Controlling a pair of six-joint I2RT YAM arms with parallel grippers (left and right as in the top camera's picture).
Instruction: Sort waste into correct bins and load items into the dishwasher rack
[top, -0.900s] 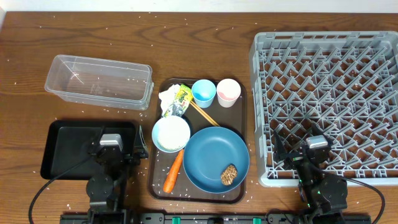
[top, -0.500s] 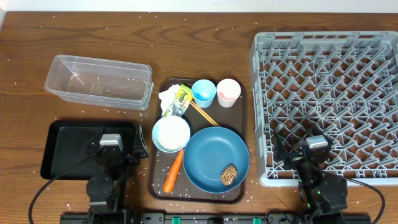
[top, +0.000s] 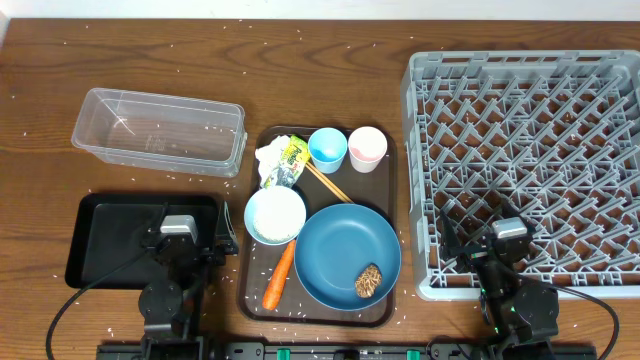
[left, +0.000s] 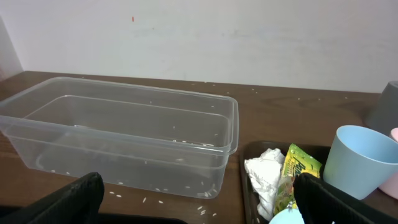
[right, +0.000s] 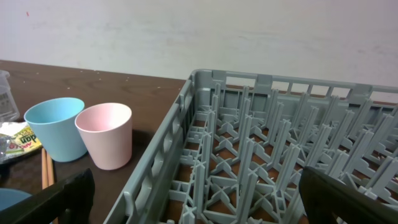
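On the dark brown tray (top: 388, 200) lie a crumpled white tissue (top: 270, 155), a green-yellow wrapper (top: 292, 160), a light-blue cup (top: 327, 147), a pink cup (top: 367, 148), wooden chopsticks (top: 330, 184), a light-blue bowl of white rice (top: 275, 214), an orange carrot (top: 280, 274) and a blue plate (top: 335, 250) with a brown food lump (top: 368, 281). The clear tub (top: 158, 131) and black bin (top: 110, 235) are at the left, the grey rack (top: 520, 160) at the right. My left gripper (top: 178, 240) is open over the black bin. My right gripper (top: 508, 245) is open at the rack's near edge.
White rice grains (top: 60, 90) are scattered over the wooden table. In the left wrist view the clear tub (left: 118, 140), tissue (left: 264, 177) and wrapper (left: 298, 168) lie ahead. In the right wrist view the two cups (right: 106, 134) stand left of the rack wall (right: 168, 155).
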